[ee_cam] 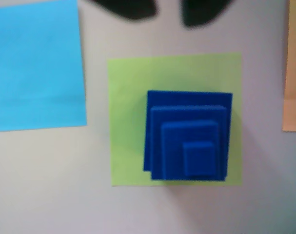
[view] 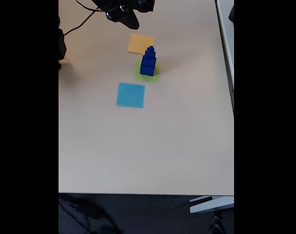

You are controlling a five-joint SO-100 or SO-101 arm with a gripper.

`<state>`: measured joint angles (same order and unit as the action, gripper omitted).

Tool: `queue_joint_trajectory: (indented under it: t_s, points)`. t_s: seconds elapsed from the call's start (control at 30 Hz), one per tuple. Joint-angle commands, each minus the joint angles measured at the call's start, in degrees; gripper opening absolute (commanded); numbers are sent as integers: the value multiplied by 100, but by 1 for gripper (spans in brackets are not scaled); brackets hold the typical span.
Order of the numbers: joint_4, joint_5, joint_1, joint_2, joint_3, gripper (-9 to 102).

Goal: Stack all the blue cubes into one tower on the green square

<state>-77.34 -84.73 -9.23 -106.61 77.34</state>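
Several blue cubes (ee_cam: 189,141) stand as one tower, largest at the bottom and smallest on top, on the green square (ee_cam: 128,97). In the fixed view the tower (view: 148,61) rises upright from the green square (view: 155,76) near the table's far side. My gripper (ee_cam: 168,9) shows in the wrist view as two dark blurred fingertips (ee_cam: 126,7) at the top edge, apart, with nothing between them. It hangs well above the tower. In the fixed view the gripper (view: 130,20) is up and to the left of the tower, not touching it.
A light-blue paper square (ee_cam: 35,63) (view: 130,94) lies beside the green one, and an orange-yellow square (ee_cam: 294,73) (view: 140,43) on the other side. A black cable (view: 82,22) runs across the far left of the beige table (view: 152,146).
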Motion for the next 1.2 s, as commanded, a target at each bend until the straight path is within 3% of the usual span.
queue_joint_trajectory:
  t_s: [0.0,1.17]
  points:
    - [-26,-132,123,-97,-167,0]
    - [466,26,325,0,431,0]
